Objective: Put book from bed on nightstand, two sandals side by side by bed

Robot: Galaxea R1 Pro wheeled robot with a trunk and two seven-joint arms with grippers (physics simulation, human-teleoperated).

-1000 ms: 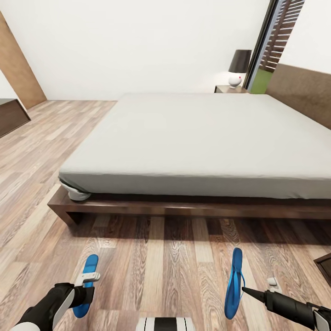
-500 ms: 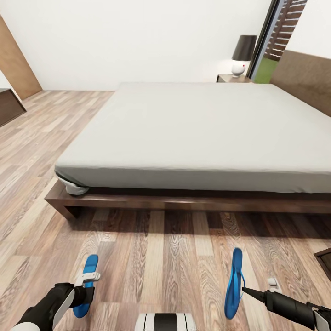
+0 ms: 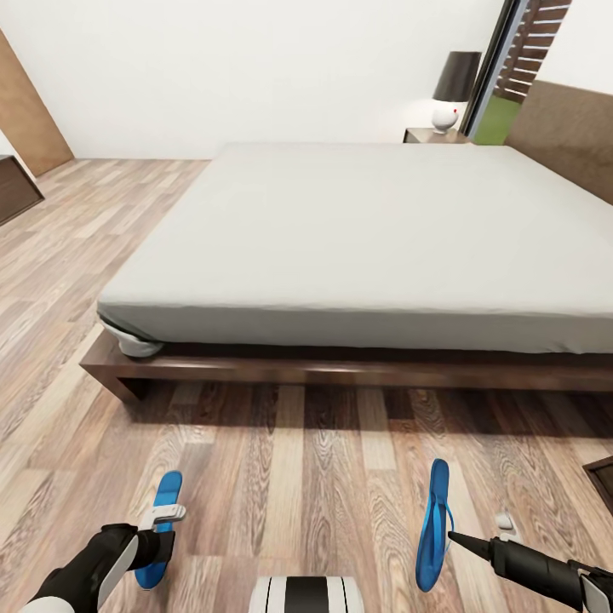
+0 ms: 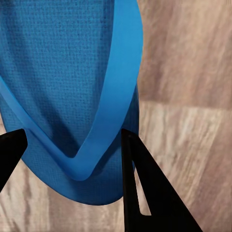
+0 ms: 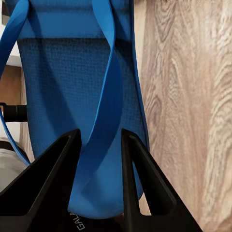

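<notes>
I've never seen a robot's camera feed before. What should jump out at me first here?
The big bed with its plain grey mattress spans the middle of the head view. Nearer the camera, each hand carries a bright blue sandal over the wood floor: the left hand holds one sandal, the right hand the other.

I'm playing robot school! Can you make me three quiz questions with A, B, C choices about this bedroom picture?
1. Where is the lamp? A on the bed B on the nightstand past the bed C on the floor
2. What colour are the sandals? A red B green C blue
3. What is the right hand doing? A holding a sandal B empty C holding a pillow

Answers: 1 B, it stands on the dark cabinet beyond the bed. 2 C, both sandals are bright blue. 3 A, its fingers grip a strap.
</notes>
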